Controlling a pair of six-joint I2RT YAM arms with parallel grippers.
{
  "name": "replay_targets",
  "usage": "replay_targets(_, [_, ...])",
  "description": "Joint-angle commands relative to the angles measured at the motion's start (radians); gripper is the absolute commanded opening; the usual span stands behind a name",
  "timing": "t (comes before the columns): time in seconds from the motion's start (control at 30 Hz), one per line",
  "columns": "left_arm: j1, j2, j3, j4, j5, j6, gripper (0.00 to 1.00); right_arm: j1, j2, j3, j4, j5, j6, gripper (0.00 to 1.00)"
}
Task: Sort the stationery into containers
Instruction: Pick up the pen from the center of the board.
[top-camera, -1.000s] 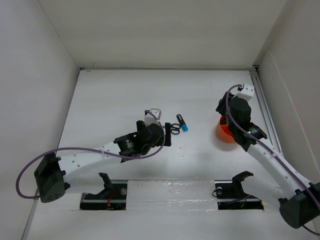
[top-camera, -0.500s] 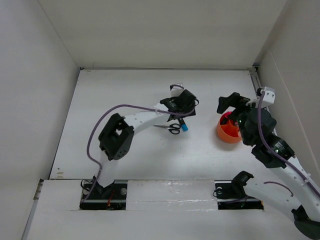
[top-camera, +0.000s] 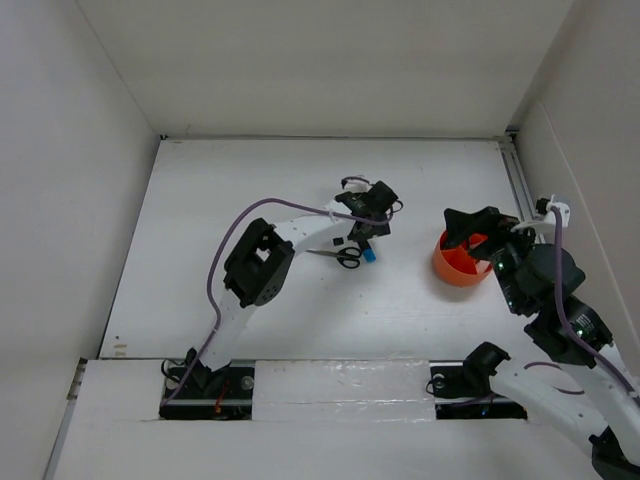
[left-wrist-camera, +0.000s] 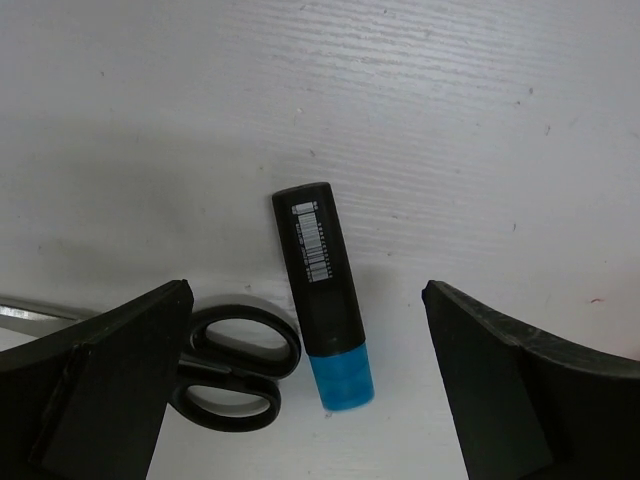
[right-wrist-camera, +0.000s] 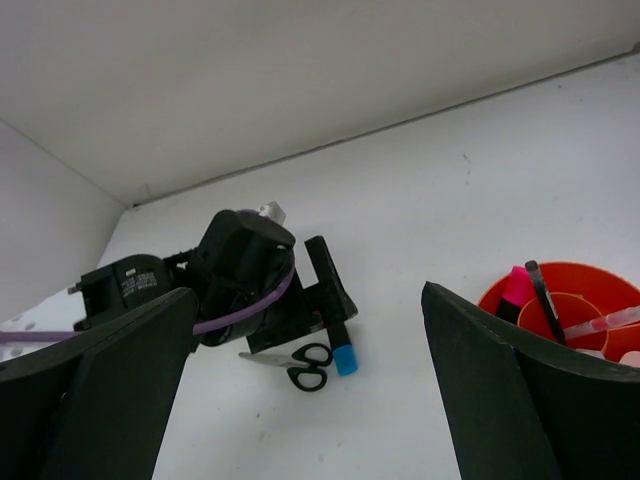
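Note:
The black marker with the blue cap (left-wrist-camera: 322, 290) lies on the white table beside the handles of the black-handled scissors (left-wrist-camera: 236, 364). Both also show in the top view, marker (top-camera: 367, 251) and scissors (top-camera: 345, 257). My left gripper (left-wrist-camera: 305, 292) is open just above the marker, one finger on each side of it; in the top view (top-camera: 361, 237) it points down at it. The orange cup (top-camera: 452, 270) stands to the right and holds the pink-capped marker (right-wrist-camera: 513, 288) and a thin dark pen (right-wrist-camera: 544, 290). My right gripper (top-camera: 468, 226) is open and empty above the cup's far side.
White walls close off the table at the back and both sides. A metal rail (top-camera: 524, 195) runs along the right edge. The left arm's purple cable (top-camera: 285, 207) arcs over the table's middle. The cup's rim (right-wrist-camera: 575, 268) sits at the right wrist view's lower right.
My left arm has swung from left of the scissors to the far side and now hovers open over the blue-capped marker. My right wrist has turned and lifted back above the cup.

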Motion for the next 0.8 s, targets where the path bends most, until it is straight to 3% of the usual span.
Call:
replay_targets(0.0, [0.014, 0.031, 0.074, -0.059, -0.004, -0.025, 1.0, 0.009, 0.018, 0.008, 0.013, -0.05, -0.01, 1.0])
replay_targets(0.23, [0.032, 0.084, 0.118, -0.096, -0.004, -0.047, 0.95, 0.009, -0.011, -0.002, 0.031, -0.072, -0.019, 1.0])
replay_targets(0.57, [0.042, 0.136, 0.17, -0.152, -0.004, -0.027, 0.69, 0.009, -0.029, -0.02, 0.05, -0.083, -0.019, 0.98])
replay_targets(0.77, [0.042, 0.205, 0.255, -0.215, -0.027, -0.008, 0.59, 0.009, -0.063, -0.031, 0.059, -0.072, -0.019, 0.98])
